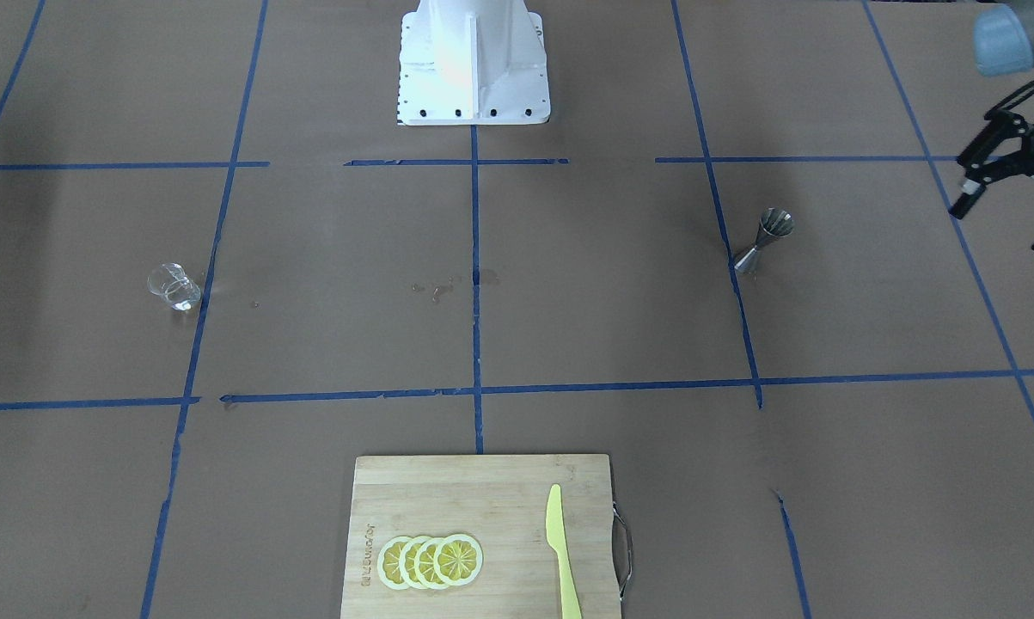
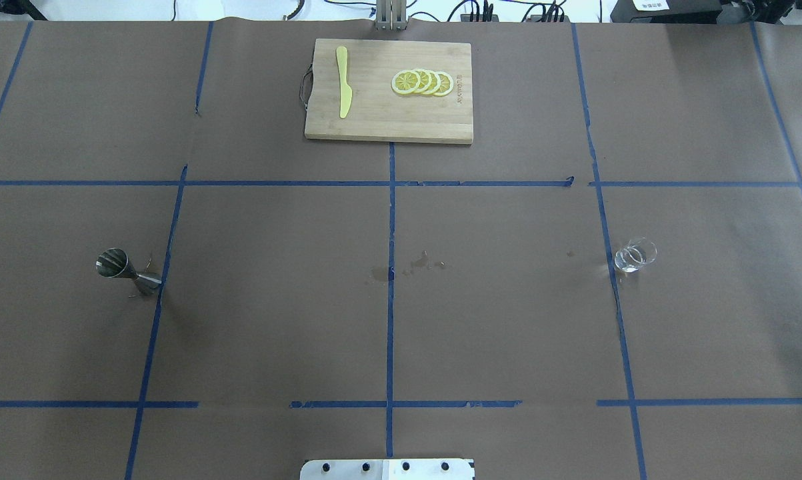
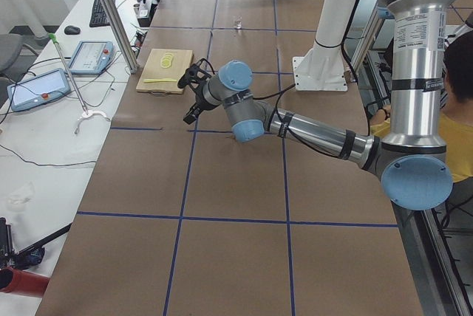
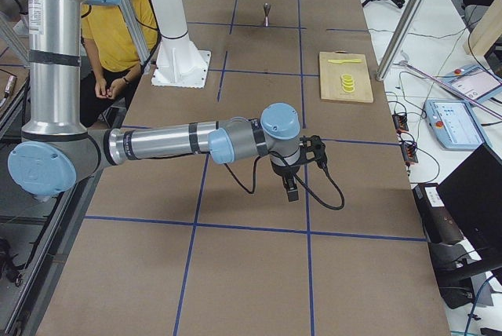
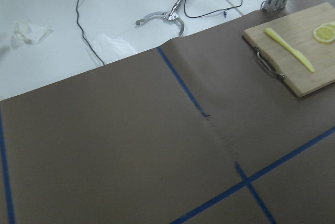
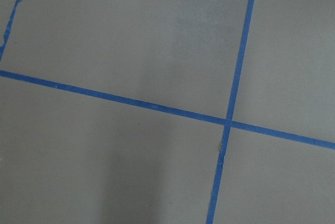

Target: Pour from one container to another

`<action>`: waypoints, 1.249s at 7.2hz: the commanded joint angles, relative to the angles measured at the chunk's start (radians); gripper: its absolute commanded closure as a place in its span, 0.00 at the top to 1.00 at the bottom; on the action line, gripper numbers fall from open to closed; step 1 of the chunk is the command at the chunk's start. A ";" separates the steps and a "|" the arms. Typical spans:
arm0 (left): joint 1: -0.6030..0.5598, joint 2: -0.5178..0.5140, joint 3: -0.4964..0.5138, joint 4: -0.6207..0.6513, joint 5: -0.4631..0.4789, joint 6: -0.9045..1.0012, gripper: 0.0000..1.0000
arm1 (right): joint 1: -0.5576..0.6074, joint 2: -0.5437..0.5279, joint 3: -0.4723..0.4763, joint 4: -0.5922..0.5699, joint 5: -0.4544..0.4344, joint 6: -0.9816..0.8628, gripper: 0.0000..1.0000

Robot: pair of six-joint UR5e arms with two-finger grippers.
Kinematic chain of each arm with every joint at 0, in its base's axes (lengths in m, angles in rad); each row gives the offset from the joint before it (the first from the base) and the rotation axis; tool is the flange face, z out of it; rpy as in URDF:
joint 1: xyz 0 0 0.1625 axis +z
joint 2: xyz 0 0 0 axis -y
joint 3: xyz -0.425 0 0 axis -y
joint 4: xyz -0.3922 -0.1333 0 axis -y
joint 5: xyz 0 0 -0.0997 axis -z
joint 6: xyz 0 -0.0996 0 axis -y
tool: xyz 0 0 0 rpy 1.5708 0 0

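The clear glass cup [image 2: 635, 255] stands by itself on the robot's right half of the table, also visible as the glass cup [image 1: 174, 286] in the front view. On the left half stands the steel hourglass jigger [image 2: 127, 272], upright, seen again as the jigger [image 1: 766, 241]. My left gripper [image 1: 1000, 229] hovers open and empty, well off to the jigger's outer side. The right gripper [image 4: 302, 167] appears only in the exterior right view, low over the table's outer part, open and empty. The right wrist view shows only brown paper and blue tape.
A wooden cutting board [image 2: 389, 90] with a yellow knife [image 2: 343, 90] and lemon slices [image 2: 422, 82] lies at the far middle edge. Small wet stains [image 2: 414, 263] mark the table centre. The white robot base [image 1: 474, 64] stands at the near edge. A seated person [image 4: 125, 30] is beside it.
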 commanded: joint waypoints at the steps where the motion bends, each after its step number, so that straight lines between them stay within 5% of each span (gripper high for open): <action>1: 0.246 0.063 -0.131 -0.003 0.349 -0.215 1.00 | 0.000 -0.004 0.001 0.000 -0.001 0.001 1.00; 6: 0.700 0.143 -0.133 0.006 1.163 -0.466 1.00 | 0.000 -0.009 0.006 0.000 0.000 0.003 1.00; 9: 0.838 0.143 -0.038 -0.001 1.401 -0.605 1.00 | 0.000 -0.009 0.006 0.000 0.000 0.003 1.00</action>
